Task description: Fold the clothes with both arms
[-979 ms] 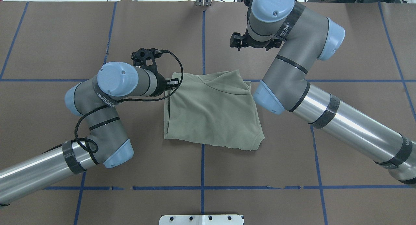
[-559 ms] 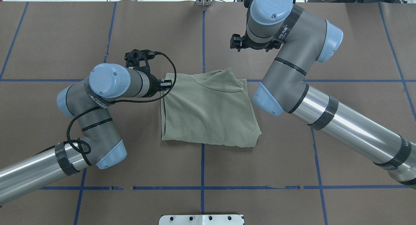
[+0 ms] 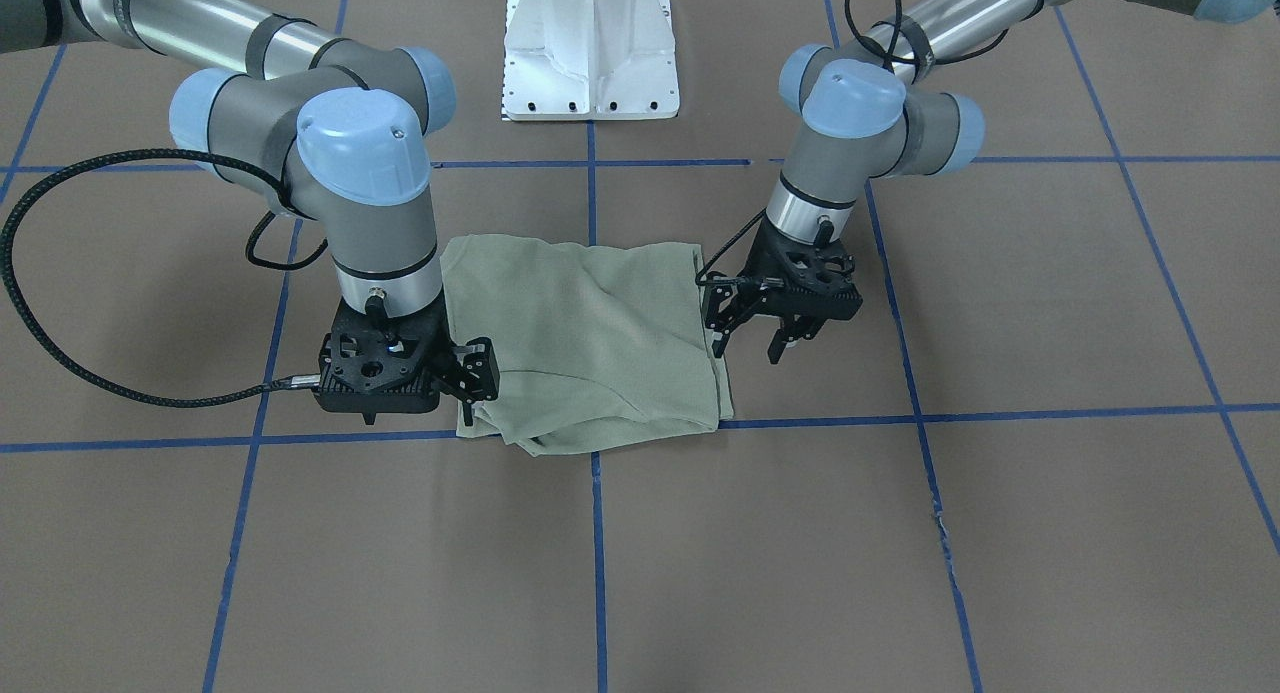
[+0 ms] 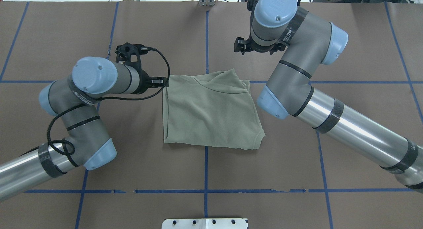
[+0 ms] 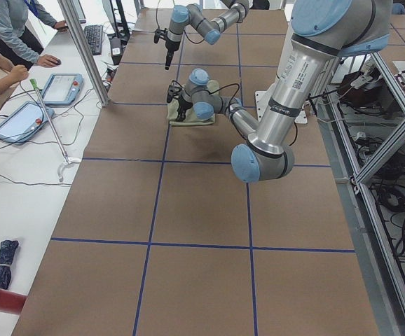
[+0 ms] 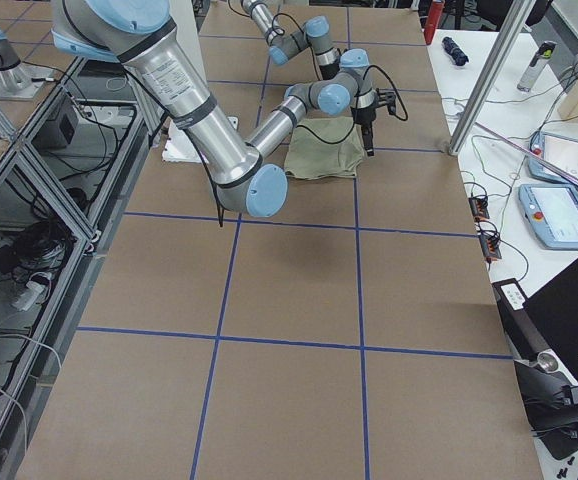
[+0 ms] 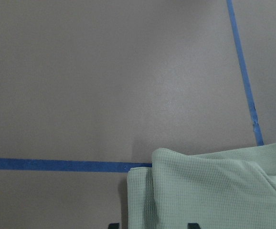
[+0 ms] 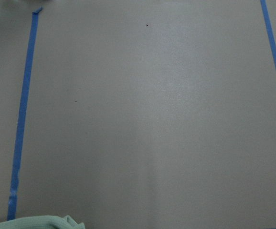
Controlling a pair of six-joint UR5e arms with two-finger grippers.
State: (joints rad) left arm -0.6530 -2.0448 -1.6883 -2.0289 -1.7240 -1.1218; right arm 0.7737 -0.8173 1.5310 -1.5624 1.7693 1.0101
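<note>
The pale green shirt (image 4: 211,113) lies folded into a rough square on the brown table, also in the front view (image 3: 590,343). My left gripper (image 4: 161,81) is open and low beside the shirt's far left corner (image 7: 214,191). Its fingertips (image 7: 113,225) just show at the bottom of the left wrist view, set wide apart. In the front view this gripper (image 3: 745,343) hangs just off the shirt's edge. My right gripper (image 4: 240,45) is raised over the table by the shirt's far right corner. It looks open and empty (image 3: 475,383). Only a sliver of shirt (image 8: 37,222) shows in its wrist view.
Blue tape lines (image 4: 205,169) grid the table. The white pedestal base (image 3: 590,53) stands at the robot's edge. In the left side view, operators and tablets (image 5: 59,87) are beside the table, with a metal post (image 5: 83,49) at its edge.
My left gripper has moved left, off the shirt's far left corner. The shirt slid a little left with it at first. My right gripper has barely shifted.
</note>
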